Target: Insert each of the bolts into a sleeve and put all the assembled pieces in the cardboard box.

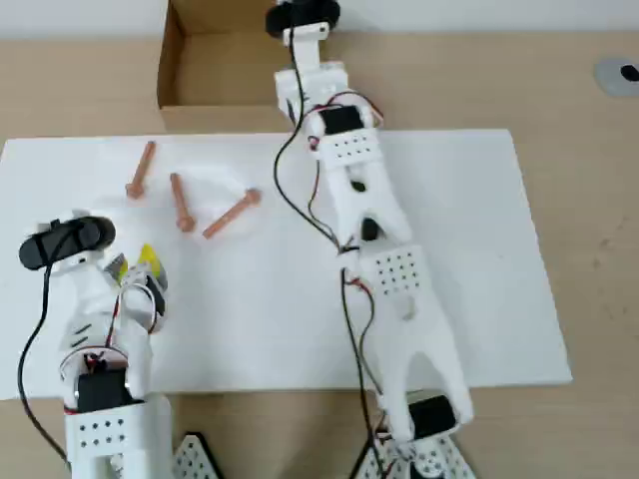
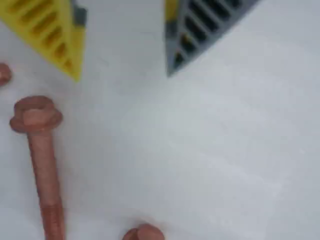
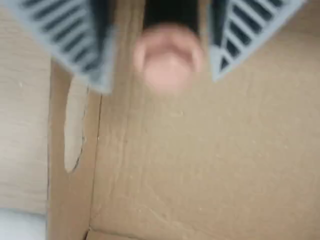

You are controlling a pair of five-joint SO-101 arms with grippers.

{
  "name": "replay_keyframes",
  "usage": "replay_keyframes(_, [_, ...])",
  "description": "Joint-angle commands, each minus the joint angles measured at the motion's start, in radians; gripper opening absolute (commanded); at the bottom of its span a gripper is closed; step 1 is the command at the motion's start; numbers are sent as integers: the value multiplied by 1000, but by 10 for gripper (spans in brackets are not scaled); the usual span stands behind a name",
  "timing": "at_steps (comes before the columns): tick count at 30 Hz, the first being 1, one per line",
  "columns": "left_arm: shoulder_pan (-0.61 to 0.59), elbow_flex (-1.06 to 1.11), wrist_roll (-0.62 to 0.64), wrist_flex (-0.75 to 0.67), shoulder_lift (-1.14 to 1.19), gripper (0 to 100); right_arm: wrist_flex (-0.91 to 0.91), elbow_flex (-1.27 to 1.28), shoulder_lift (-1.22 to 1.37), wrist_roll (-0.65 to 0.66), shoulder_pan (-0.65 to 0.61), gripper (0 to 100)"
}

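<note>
Bolts (image 1: pixel 181 203), three loose ones, lay on the left part of the white board (image 1: pixel 449 249), close in front of the box, fanned out with none touching. No loose sleeves were visible on the board. The left gripper (image 1: pixel 135 264) sat just below them with its yellow-tipped fingers (image 2: pixel 55 40) spread apart and nothing between them. Its wrist view had the nearest bolt (image 2: pixel 37 160) lying flat off to one side, not between the jaws.

Further along, the cardboard box (image 1: pixel 215 60) stood against the far edge of the board. The right gripper (image 3: pixel 160 80) hung over the box's inside, open around a bolt (image 3: pixel 167 57) with what looked like a dark sleeve (image 3: pixel 170 12) behind its pinkish end, though it was hard to tell for sure.

Handling-wise, these looked like light, rigid plastic bolts that would probably roll if nudged. The flanged head makes one end fatter, so pinching mid-shank across the bolt's length seemed the safer hold, leaving the tip free for a sleeve.
</note>
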Motion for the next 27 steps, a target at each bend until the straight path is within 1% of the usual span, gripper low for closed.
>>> replay_keyframes(1, [12, -14, -2, 5, 2, 124, 9, -61, -27, -8, -10, 208])
replay_keyframes(7, [14, -15, -2, 6, 2, 124, 11, -65, -30, -9, -10, 210])
replay_keyframes(9, [14, -20, -2, 15, 2, 126, 40, -102, -53, -35, -10, 210])
replay_keyframes(12, [8, -51, 0, 63, 2, 127, 204, -240, -134, -83, -12, 210])
replay_keyframes(15, [8, -58, 0, 77, 2, 128, 439, -361, -217, -78, -10, 210])
replay_keyframes(18, [8, -61, 0, 86, 4, 129, 712, -392, -309, 8, -7, 210])
replay_keyframes(22, [21, -130, 0, 152, 53, 129, 1060, -389, -463, 126, -4, 210])
replay_keyframes(24, [51, -184, 0, 153, 142, 129, 1068, -338, -515, 155, 22, 210])
replay_keyframes(27, [107, -327, -2, 146, 346, 129, 1069, -231, -604, 175, 59, 207])
